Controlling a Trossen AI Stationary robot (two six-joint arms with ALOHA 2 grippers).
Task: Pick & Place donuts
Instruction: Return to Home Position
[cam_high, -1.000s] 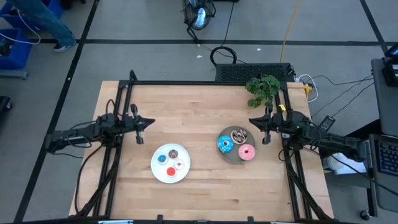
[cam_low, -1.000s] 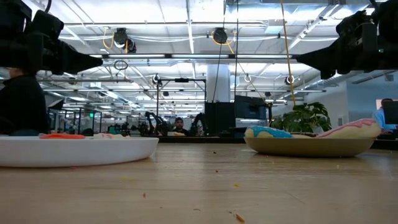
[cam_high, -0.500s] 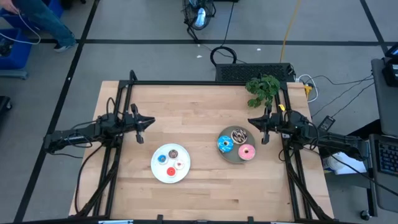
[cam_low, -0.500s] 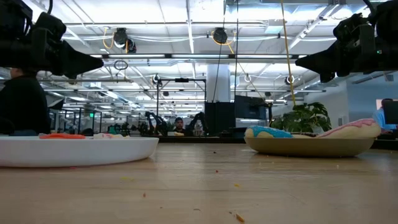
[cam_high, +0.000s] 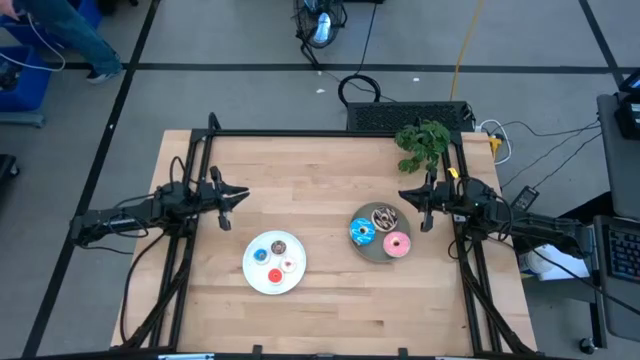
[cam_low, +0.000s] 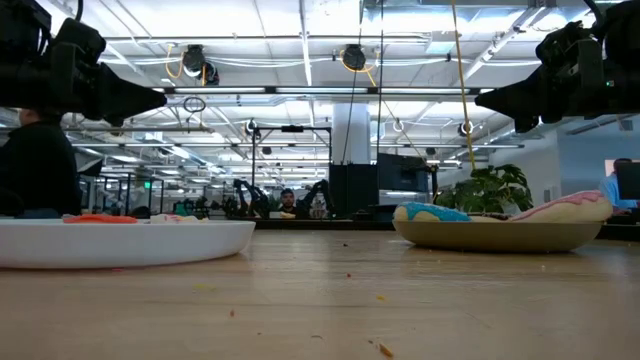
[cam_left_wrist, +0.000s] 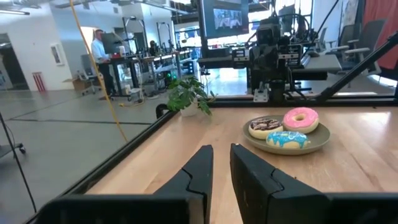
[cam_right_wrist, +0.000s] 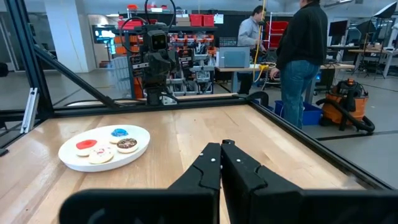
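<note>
**Change since one second ago:** both arms shifted very slightly, then held. Plates and donuts are unmoved.

**Left gripper** (cam_left_wrist: 221, 148): raised above the table's left edge and aimed toward the centre. The fingers stand a narrow gap apart and carry nothing.

**Right gripper** (cam_right_wrist: 221, 144): raised above the right edge, facing the left one. The fingertips are pressed together with nothing between them.

**White plate** (cam_high: 251, 272): lies near the left gripper, offset toward the table's centre and away from the plant side. It is not under the fingers. It holds four tiny donuts, none of them stacked:
- blue tiny donut (cam_high: 261, 254)
- brown tiny donut (cam_high: 279, 247), beside the blue one
- red tiny donut (cam_high: 275, 276)
- whitish-pink tiny donut (cam_high: 288, 265)

**Grey plate** (cam_high: 371, 253): lies near the right gripper's tips, toward the centre. It holds three larger donuts, packed close together:
- white-striped dark brown donut (cam_high: 384, 216), closest to the gripper
- blue larger donut (cam_high: 361, 233)
- pink donut (cam_high: 396, 244)

**Table** (cam_high: 320, 170): light wood with a black frame. The two plates sit well apart on it.

**Plant** (cam_high: 423, 140): stands at the far right corner, behind the right gripper.

**Surroundings:** two people (cam_right_wrist: 303, 50) stand beyond the table's edge in the right wrist view.
</note>
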